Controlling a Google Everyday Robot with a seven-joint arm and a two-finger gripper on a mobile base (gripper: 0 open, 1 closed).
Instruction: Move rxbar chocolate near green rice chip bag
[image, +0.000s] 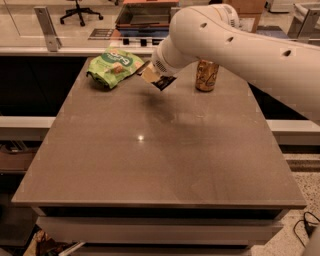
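A white robot arm (240, 45) reaches in from the right over the far half of a brown table (150, 170). Its gripper (151, 75) hangs above the tabletop, just right of the green rice chip bag (114, 66). The jaws are closed on the rxbar chocolate (165, 83), which is held clear of the surface and tilted, its dark end pointing down and to the right. A soft shadow (156, 101) lies on the table directly under the bar.

The green rice chip bag rests near the table's far left corner, crumpled, with its lettered face up. What is inside it cannot be seen. The bar is near the bag's right edge but apart from it.

A tan drink can (206, 75) stands upright on the far right part of the table, partly behind the arm. Its top is hidden, so its contents cannot be told. The can is well apart from the bag, with the gripper and bar between them.

Beyond the table, an office chair (79, 10) stands on the pale floor.
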